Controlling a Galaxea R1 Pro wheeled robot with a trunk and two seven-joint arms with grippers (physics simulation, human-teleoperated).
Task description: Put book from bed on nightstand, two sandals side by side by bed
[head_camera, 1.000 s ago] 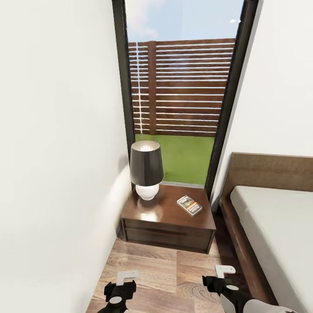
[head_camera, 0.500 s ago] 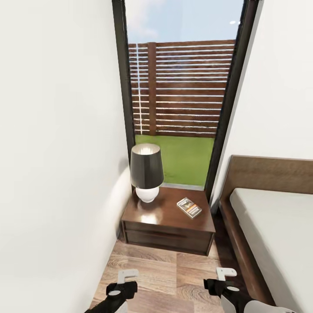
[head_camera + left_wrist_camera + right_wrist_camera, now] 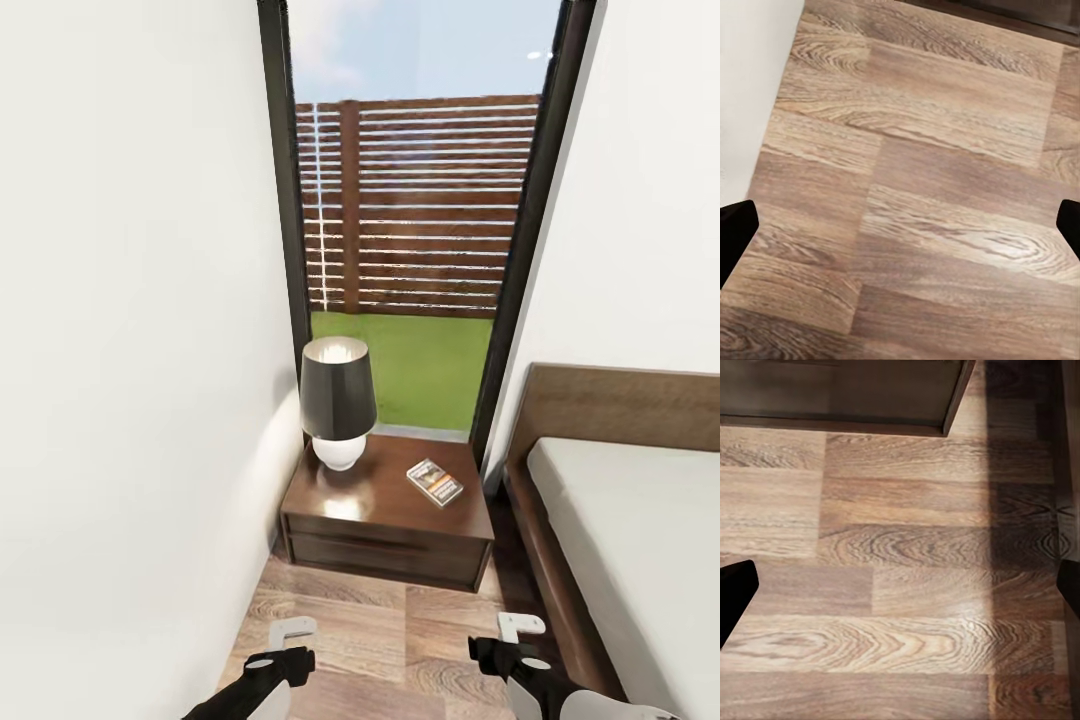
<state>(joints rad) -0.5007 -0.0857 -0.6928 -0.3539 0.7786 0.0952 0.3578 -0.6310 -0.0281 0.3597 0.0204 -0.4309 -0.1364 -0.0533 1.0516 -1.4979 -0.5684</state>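
Note:
The book [image 3: 435, 482], dark-covered with an orange band, lies flat on the right half of the dark brown nightstand [image 3: 385, 535]. To the right stands the bed [image 3: 640, 520], with its brown headboard and grey mattress. Low over the wood floor in front of the nightstand hang my left gripper [image 3: 290, 640] and right gripper [image 3: 515, 635]. Both are open, with nothing between their fingers: the left wrist view [image 3: 900, 229] and the right wrist view [image 3: 900, 585] look down on bare planks. The blue sandals are out of view.
A lamp [image 3: 338, 402] with a black shade and white base stands on the nightstand's left half. A white wall [image 3: 130, 400] runs close along the left. Behind the nightstand, a tall black-framed window [image 3: 420, 220] looks onto a slatted fence and grass.
The head view has risen a little, so the nightstand and book look slightly farther off. My left gripper has stayed at about the same height in the picture. The book has not moved.

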